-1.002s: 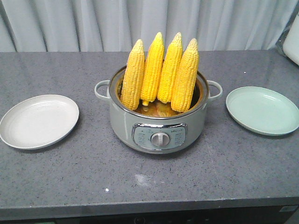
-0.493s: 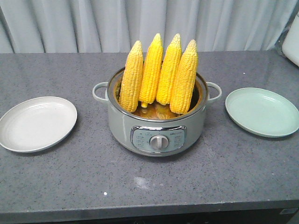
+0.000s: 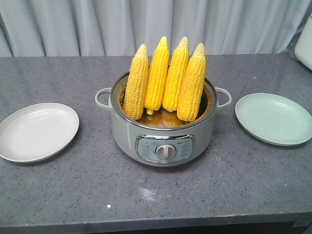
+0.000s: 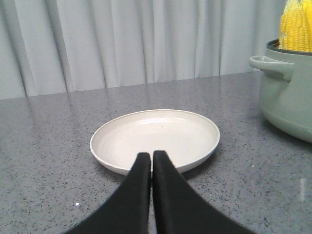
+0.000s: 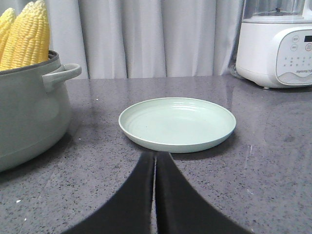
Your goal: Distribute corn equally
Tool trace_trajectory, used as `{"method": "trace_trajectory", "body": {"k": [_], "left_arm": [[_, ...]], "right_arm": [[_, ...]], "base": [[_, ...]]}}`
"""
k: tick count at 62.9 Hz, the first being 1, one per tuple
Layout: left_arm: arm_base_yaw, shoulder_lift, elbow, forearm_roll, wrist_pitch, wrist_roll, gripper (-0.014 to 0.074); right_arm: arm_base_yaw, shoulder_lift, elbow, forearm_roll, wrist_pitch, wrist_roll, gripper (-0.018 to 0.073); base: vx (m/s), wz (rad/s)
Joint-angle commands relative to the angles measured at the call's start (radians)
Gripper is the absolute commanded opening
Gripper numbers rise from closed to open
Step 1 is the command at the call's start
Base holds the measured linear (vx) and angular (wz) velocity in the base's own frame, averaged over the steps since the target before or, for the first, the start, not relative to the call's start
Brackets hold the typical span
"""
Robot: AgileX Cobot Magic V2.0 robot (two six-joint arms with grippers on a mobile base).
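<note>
Several yellow corn cobs (image 3: pixel 165 80) stand upright, tips up, in a grey-green electric pot (image 3: pixel 163 131) at the middle of the counter. A white plate (image 3: pixel 36 131) lies to its left and a pale green plate (image 3: pixel 274 118) to its right; both hold nothing. My left gripper (image 4: pixel 151 156) is shut and empty, low over the counter just before the white plate (image 4: pixel 155 136). My right gripper (image 5: pixel 155 156) is shut and empty, just before the green plate (image 5: pixel 178 122). Corn (image 4: pixel 295 27) and corn (image 5: pixel 27 34) show at the edges of the wrist views. Neither gripper shows in the front view.
A white kitchen appliance (image 5: pixel 278 44) stands at the far right back of the counter. Grey curtains (image 3: pixel 146 24) hang behind. The counter's front edge (image 3: pixel 156 222) runs along the bottom of the front view. Pot handles (image 3: pixel 103 97) stick out on both sides.
The whole scene has shifted slightly in the front view: pot and plates sit a little lower and left, as if the camera moved. Nothing on the counter has been touched.
</note>
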Motion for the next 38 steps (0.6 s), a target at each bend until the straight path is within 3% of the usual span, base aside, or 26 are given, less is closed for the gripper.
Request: {"method": "trace_trajectory", "body": {"k": [1, 38], "left_arm": [[0.000, -0.016, 0.015, -0.002, -0.081, -0.009, -0.0006], [0.000, -0.016, 0.015, -0.002, -0.081, -0.009, -0.0006]], "right_arm": [[-0.006, -0.004, 0.007, -0.011, -0.075, -0.003, -0.0006], [-0.006, -0.004, 0.007, -0.011, -0.075, -0.003, -0.0006]], "base": [[0.01, 0.01], [0.01, 0.01]]}}
